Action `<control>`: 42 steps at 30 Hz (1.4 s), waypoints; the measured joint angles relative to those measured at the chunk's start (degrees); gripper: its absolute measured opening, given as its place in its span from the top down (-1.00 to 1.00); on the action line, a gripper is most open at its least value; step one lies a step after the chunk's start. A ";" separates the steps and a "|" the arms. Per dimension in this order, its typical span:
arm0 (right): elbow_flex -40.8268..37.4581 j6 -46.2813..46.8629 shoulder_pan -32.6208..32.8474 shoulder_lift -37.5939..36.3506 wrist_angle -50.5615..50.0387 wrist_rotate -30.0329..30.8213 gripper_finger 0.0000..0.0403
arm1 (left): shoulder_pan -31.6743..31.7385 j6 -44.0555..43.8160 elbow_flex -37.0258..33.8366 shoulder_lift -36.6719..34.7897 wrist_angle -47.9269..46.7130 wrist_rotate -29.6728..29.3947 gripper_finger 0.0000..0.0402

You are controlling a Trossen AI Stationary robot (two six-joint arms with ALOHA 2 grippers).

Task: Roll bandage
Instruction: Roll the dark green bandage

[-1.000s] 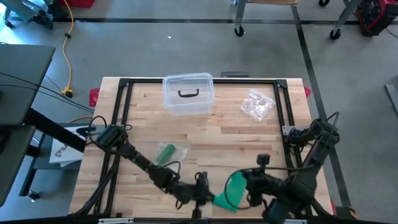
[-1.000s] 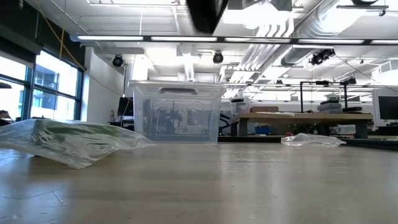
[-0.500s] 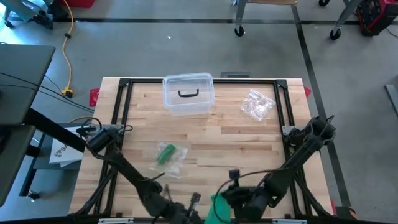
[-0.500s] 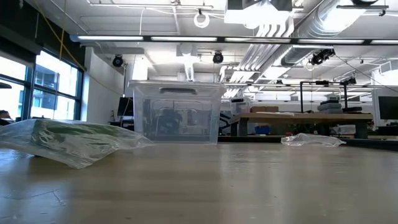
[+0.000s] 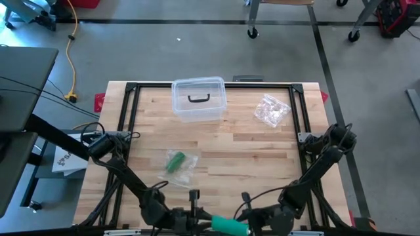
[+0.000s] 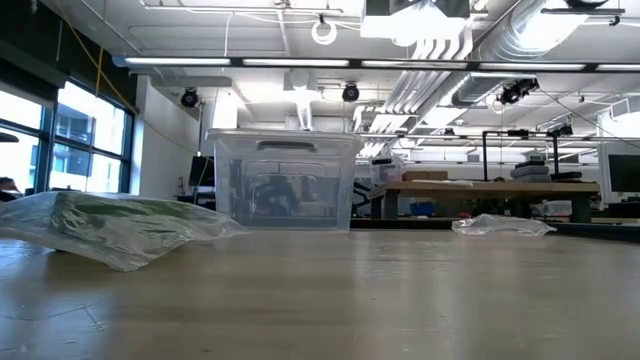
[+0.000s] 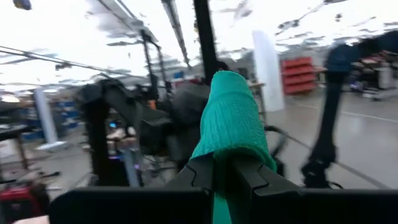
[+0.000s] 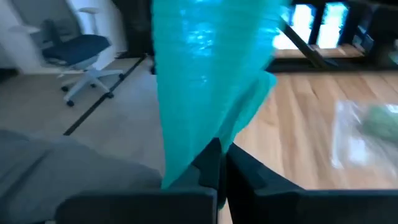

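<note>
**Both grippers pinch the green bandage at the table's near edge**

On the left, the left gripper [image 5: 197,219] sits high above the near edge of the wooden table [image 5: 262,147], its fingers [image 7: 208,174] closed tight on one end of the green bandage [image 5: 230,227]. In its wrist view the bandage stands bunched above the jaws, which suggests this end serves as the anchor while the other is turned.

Behind it, mid-table, lies a clear bag with a green roll [image 5: 176,162], untouched, and farther back a clear lidded box [image 5: 198,99] against the far frame rail.

To the right, the right gripper [image 5: 252,219] also sits at the near edge, clamped shut on the bandage's other end; the cloth fans out above its fingers [image 8: 208,171]. The two tools face each other closely, the bandage spanning between them, probably for winding.

A crumpled clear wrapper [image 5: 272,110] lies far right. The table's middle is open, but both arms work at the very edge, leaving little room toward the front.
</note>
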 joint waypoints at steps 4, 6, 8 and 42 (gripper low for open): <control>0.00 5.71 -1.98 -2.14 -6.65 0.55 0.80 | -0.11 -5.06 0.00 0.00 -5.46 3.87 0.94; 0.00 6.38 -2.94 -3.29 -7.90 -0.06 0.64 | -0.33 -7.72 0.00 -0.01 -8.07 5.37 0.94; 0.00 5.92 -3.50 -4.74 -8.90 -1.20 0.46 | -0.46 -9.89 0.00 -0.04 -10.35 5.93 0.94; 4.73 -50.08 15.20 0.61 -18.58 30.94 -0.11 | 4.05 -19.27 0.00 -0.15 0.74 -7.60 0.94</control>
